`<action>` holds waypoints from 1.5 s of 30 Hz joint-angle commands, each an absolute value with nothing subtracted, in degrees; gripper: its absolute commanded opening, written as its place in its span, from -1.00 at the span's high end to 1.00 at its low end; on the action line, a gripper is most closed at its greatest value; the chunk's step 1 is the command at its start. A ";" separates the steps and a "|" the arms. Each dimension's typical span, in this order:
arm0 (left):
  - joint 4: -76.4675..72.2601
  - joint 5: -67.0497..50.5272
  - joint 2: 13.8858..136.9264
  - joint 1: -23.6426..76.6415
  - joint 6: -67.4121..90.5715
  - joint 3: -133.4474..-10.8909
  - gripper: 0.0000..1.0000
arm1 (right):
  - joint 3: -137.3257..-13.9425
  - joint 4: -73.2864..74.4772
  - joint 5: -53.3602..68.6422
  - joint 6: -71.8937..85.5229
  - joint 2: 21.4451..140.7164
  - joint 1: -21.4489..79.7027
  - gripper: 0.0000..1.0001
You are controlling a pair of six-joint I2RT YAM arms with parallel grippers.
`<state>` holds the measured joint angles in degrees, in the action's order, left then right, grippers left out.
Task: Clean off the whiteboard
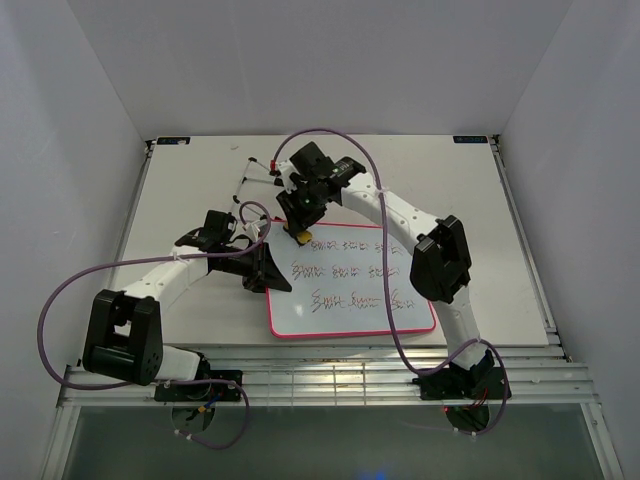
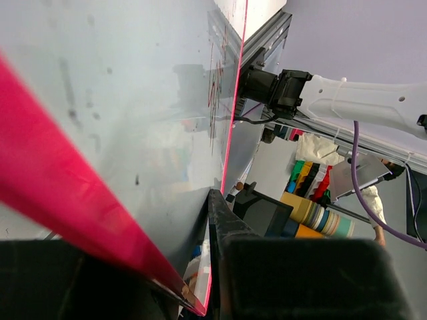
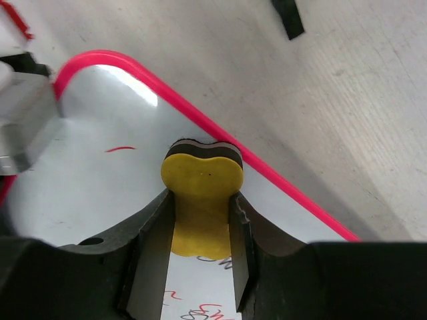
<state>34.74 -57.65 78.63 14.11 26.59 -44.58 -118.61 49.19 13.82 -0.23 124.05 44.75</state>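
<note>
The whiteboard [image 1: 352, 300] lies mid-table, pink-bordered, with three rows of dark and red handwriting [image 1: 350, 271]. My right gripper [image 1: 300, 228] is shut on a yellow sponge eraser [image 1: 299, 237] and holds it on the board's far left corner. In the right wrist view the eraser [image 3: 202, 175] sits between the fingers [image 3: 152, 240], pressed on the board [image 3: 93, 187] just inside its pink edge. My left gripper [image 1: 268, 268] is clamped on the board's left edge. In the left wrist view the board [image 2: 133, 100] runs between the jaws, beside one finger [image 2: 227, 227].
My right arm [image 1: 440, 262] arches over the board's right half. A folding stand of thin grey rods [image 1: 246, 180] lies on the table behind the board. A black scrap [image 3: 288, 17] lies on the table beyond the corner. Purple cables [image 1: 60, 300] loop at the left.
</note>
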 commanded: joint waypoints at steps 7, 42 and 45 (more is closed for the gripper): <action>27.95 -56.07 75.15 15.82 18.98 -46.76 1.00 | -122.16 44.12 22.06 2.90 125.24 53.17 0.46; 27.77 -54.85 70.93 15.82 20.04 -45.70 1.00 | -83.80 23.12 27.23 12.75 108.11 43.01 0.50; 28.39 -53.44 70.40 15.82 20.13 -45.53 1.00 | -74.14 23.38 25.93 11.08 105.83 35.37 0.50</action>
